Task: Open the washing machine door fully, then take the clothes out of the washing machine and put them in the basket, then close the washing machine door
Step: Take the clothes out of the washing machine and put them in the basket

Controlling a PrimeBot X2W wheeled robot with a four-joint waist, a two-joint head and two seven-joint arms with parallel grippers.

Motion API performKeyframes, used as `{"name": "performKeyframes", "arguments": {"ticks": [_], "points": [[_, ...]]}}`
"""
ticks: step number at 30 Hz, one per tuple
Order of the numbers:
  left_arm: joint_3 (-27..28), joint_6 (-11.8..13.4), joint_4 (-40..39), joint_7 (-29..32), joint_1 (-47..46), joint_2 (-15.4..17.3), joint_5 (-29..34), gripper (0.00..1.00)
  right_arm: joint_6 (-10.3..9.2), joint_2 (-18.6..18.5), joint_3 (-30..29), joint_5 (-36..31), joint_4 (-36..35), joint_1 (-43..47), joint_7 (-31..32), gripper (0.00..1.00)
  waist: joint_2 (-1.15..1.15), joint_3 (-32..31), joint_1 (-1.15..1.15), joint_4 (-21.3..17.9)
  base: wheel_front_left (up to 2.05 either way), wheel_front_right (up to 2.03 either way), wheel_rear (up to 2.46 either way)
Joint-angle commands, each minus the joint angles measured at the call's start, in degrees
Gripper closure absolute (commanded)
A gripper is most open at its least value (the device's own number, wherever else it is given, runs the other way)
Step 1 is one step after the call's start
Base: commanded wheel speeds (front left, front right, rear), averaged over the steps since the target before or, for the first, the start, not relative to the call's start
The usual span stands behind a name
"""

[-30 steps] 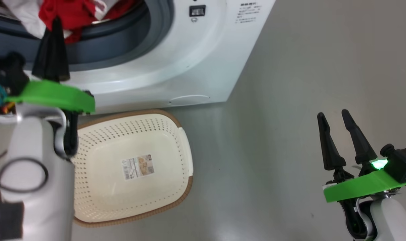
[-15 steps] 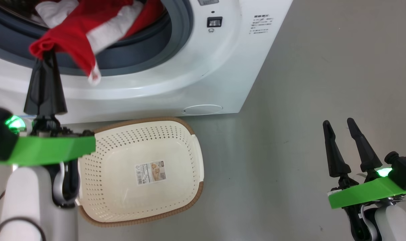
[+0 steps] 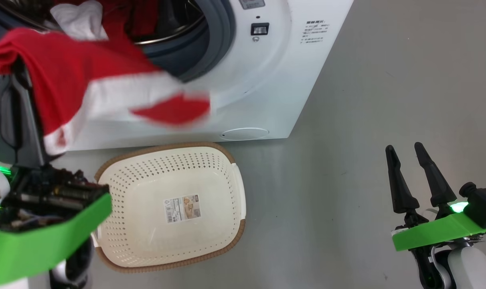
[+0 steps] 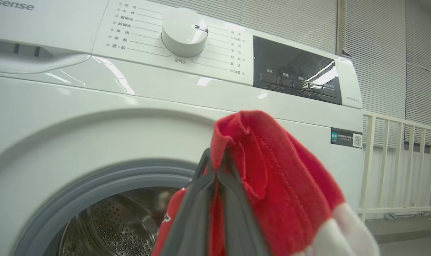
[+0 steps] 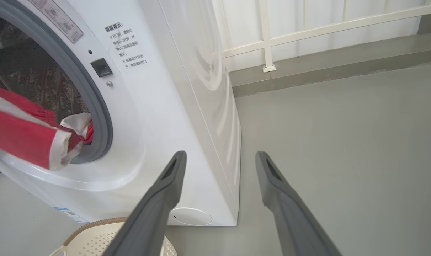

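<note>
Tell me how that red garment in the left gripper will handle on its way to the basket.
Probably floppy: the red garment drapes over the left gripper and hangs in folds. Likely light, since a pinch on one bunched edge lifts it. Its loose end trails by the washing machine opening, so it may snag there or spill over the basket rim.
</note>
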Motion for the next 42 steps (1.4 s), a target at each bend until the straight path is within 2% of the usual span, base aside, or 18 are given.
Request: {"name": "performKeyframes", "arguments": {"ticks": [1,3,6,9,15,25,32,42], "points": [[0.7,0.6,-2.6,-0.2,1.1,1.3,-0.1,0.91,0.36,-0.7,1.2,-0.1,-1.3,1.2,-0.4,0.00,0.00,0.0,0.00,0.1,0.00,0.00,0.00],[-0.3,1.0,-3.8,-0.2,1.4,1.3,0.2,0.87,0.36,-0.7,1.3,-0.2,-1.2,1.2,-0.4,0.00,0.00,-0.1,0.00,0.0,0.00,0.00,0.00],[-1.6,1.4,-1.7,-0.2,2.6,1.3,0.4,0.90,0.36,-0.7,1.6,-0.1,-1.2,1.2,-0.4,0.00,0.00,-0.2,0.00,-0.2,0.00,0.00,0.00],[-2.1,1.4,2.0,-0.2,4.0,1.3,0.8,1.00,0.36,-0.7,2.0,-0.1,-1.2,0.9,-0.4,0.00,0.00,0.0,0.00,-0.7,0.00,0.00,0.00],[-1.8,1.4,8.6,-0.2,6.3,1.3,-0.9,1.00,0.36,-0.4,2.2,0.0,-1.4,0.9,-0.4,0.00,0.00,1.1,0.00,-1.4,0.00,0.00,0.00],[-1.7,-0.3,25.8,-0.2,6.5,1.3,1.2,1.00,0.36,-0.1,2.0,0.1,-1.7,-0.6,-0.4,0.00,0.00,4.4,0.00,-2.1,0.00,0.00,0.00],[-0.8,-1.6,37.8,-0.2,2.2,1.3,3.0,1.00,0.36,0.4,2.2,0.1,-2.1,-2.3,-0.4,0.00,0.00,7.9,0.00,-2.6,0.00,0.00,0.00],[-0.6,-2.2,53.7,-0.2,-4.2,1.3,5.1,1.00,0.36,0.7,2.1,0.1,-2.8,-4.5,-0.4,0.00,0.00,13.5,0.00,-3.7,0.00,0.00,0.00]]}}
